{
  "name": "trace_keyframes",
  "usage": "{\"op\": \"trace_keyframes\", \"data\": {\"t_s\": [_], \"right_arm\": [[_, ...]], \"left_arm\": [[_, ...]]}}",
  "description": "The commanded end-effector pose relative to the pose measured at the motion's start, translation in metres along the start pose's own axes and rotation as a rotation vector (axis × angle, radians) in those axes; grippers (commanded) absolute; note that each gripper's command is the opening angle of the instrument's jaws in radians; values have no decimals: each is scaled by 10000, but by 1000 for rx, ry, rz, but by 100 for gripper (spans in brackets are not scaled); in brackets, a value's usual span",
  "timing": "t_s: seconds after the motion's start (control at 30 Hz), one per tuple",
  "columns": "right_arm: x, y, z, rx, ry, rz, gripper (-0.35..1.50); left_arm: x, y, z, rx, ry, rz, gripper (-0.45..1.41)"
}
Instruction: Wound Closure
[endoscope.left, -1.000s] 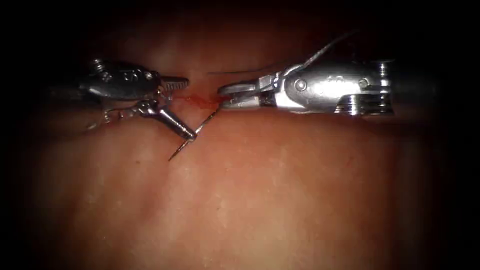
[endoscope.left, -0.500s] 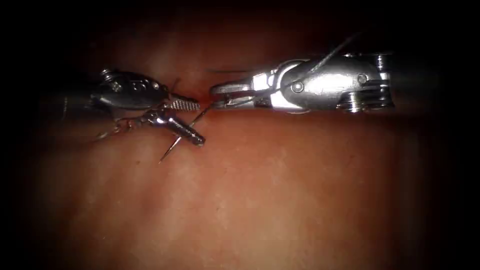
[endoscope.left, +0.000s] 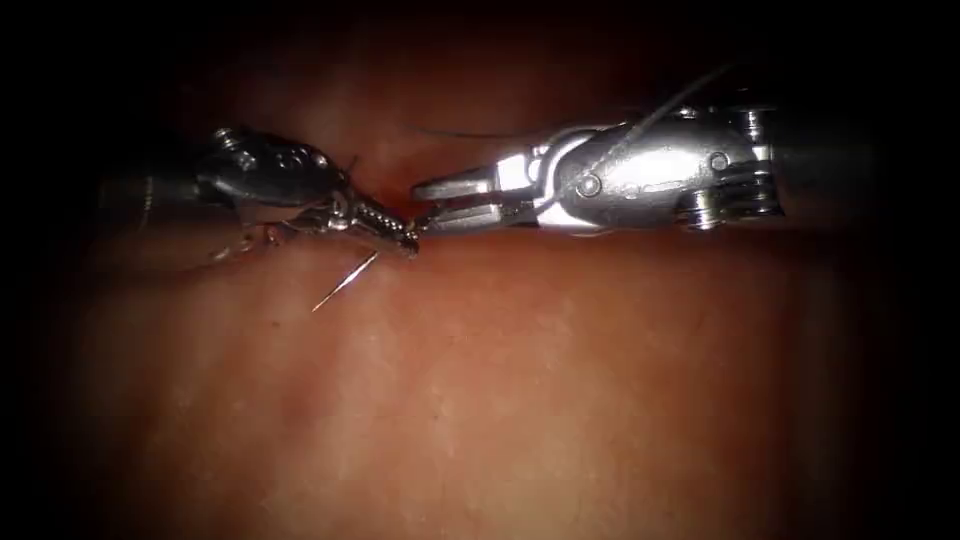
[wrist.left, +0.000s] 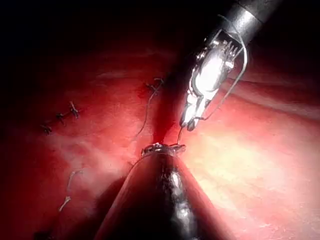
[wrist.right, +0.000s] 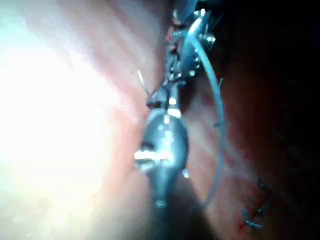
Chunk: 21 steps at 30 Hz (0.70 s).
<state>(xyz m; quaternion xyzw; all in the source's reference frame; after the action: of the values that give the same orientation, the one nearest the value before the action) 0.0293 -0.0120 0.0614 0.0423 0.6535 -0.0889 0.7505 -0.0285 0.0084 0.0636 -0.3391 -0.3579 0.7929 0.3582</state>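
Observation:
In the endoscope view my left tool comes in from the left with its jaws shut on the needle partway along its curve. The needle's sharp end points down and to the left, above the tissue and out of it. My right tool meets it tip to tip at the cut, its jaws slightly parted and holding nothing. Thread runs up over the right tool's wrist. In the left wrist view the right tool hangs just above my left jaws, with a loop of thread beside it.
Finished stitches lie along the closed part of the cut, with another knot and its loose thread tail nearer the tools. More stitches appear in the right wrist view. A thin strand lies behind the tools.
The left jaws, wide open a second ago, have closed on the needle. The right jaws, which held the needle's rear end, have parted and let it go. Both tools have shifted a little toward each other.

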Motion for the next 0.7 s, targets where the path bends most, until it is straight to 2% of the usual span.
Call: {"op": "trace_keyframes", "data": {"t_s": [0.03, 0.1, 0.23, 0.37, 0.53, 0.7], "right_arm": [[-2, 5, 5, -46, -17, 44, 52], [0, 8, 3, -106, -30, 157, 93], [4, 12, 1, -205, -62, 263, 116], [6, 12, 3, -286, -89, 300, 123], [5, 9, 15, -421, -96, 350, 123], [-4, 5, 22, -543, -141, 354, 116]], "left_arm": [[5, -4, 5, -5, 14, -16, -45], [5, -4, 5, -9, 25, -15, -45], [11, -7, 4, -10, 80, -63, -45], [17, -9, 5, -2, 132, -102, -45], [23, -11, 5, -5, 203, -132, -42], [25, -8, 1, -12, 223, -137, -45]]}}
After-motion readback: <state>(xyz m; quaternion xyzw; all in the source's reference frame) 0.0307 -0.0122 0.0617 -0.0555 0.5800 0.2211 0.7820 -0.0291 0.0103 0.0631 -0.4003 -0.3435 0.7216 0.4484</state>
